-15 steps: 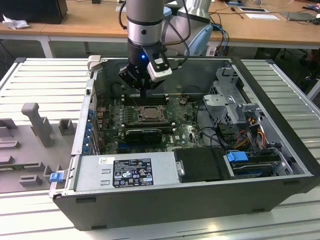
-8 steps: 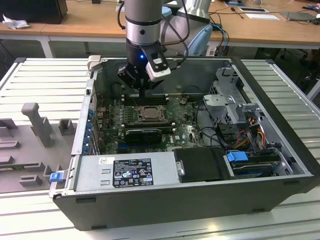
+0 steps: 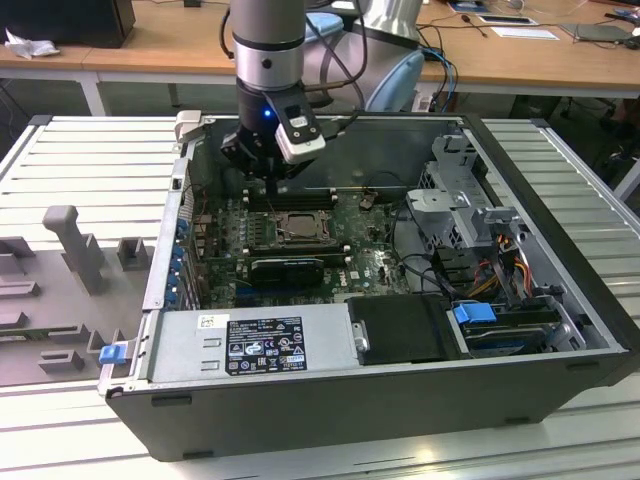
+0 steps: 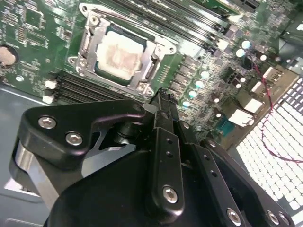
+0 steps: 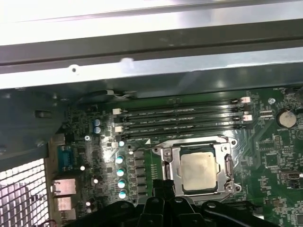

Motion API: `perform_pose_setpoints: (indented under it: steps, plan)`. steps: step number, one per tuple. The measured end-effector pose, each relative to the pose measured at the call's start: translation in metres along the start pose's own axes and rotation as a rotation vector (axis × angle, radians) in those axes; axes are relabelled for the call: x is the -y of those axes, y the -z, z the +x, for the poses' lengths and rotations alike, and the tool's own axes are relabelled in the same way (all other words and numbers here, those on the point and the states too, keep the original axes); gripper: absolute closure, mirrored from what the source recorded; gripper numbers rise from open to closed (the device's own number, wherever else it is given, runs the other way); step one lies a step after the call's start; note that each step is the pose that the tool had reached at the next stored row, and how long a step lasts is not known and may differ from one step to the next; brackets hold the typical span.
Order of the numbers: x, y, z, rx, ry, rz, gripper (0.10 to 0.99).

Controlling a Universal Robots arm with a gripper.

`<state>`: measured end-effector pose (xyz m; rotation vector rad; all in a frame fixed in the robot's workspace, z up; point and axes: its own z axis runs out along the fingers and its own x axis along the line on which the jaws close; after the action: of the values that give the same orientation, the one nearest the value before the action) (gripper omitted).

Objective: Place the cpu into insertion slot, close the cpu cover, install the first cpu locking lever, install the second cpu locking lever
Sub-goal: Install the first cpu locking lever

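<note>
The jaws, seemingly clenched on nothing, are poised beside the cpu cover (image 5: 173, 168); through misalignment the cpu (image 5: 199, 172) could be scraped.

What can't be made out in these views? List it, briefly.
- First wrist view: the tool covers the cpu cover's nearest edge.
- Exterior view: the insertion slot is too small to judge whether it is latched.
- Second wrist view: the tool's body hides much of the motherboard.

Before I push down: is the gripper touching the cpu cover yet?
Cannot tell. In the second wrist view the gripper ends right beside a corner of the cpu cover, but the angle hides any contact or gap.
</note>
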<state>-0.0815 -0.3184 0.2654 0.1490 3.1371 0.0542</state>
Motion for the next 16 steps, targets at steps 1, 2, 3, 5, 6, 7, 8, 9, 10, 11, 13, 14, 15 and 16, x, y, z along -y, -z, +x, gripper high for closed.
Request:
perform_pose_setpoints:
  steps: [1, 2, 3, 5, 6, 7, 8, 9, 10, 11, 13, 14, 15, 16]
  plan:
    - [0.0001, -0.0002, 0.001, 0.0, 0.003, 0.0, 0.98]
    - [0.0001, -0.0004, 0.0017, -0.0001, 0.008, -0.001, 0.98]
    - [0.0002, -0.0005, 0.0019, -0.0006, 0.018, -0.001, 0.98]
    - [0.0003, -0.0009, 0.0029, -0.0014, 0.035, -0.001, 0.98]
    - [0.0006, -0.0011, 0.005, -0.0015, 0.037, -0.002, 0.98]
    - [0.0009, -0.0013, 0.0085, -0.0011, 0.037, -0.002, 0.98]
    - [0.0014, -0.0015, 0.0133, -0.0002, 0.037, -0.002, 0.98]
    - [0.0016, -0.0017, 0.0167, 0.0004, 0.037, -0.002, 0.98]
    - [0.002, -0.002, 0.0224, 0.0011, 0.037, -0.002, 0.98]
    - [0.0018, -0.0025, 0.0277, 0.0018, 0.038, -0.002, 0.98]
    - [-0.0001, -0.0033, 0.0298, 0.0017, 0.038, -0.002, 0.98]
    - [-0.0025, -0.0041, 0.0304, 0.0016, 0.039, -0.002, 0.98]
    - [-0.0046, -0.0048, 0.0308, 0.0015, 0.04, -0.002, 0.98]
    - [-0.0066, -0.0053, 0.0311, 0.0015, 0.041, -0.002, 0.98]
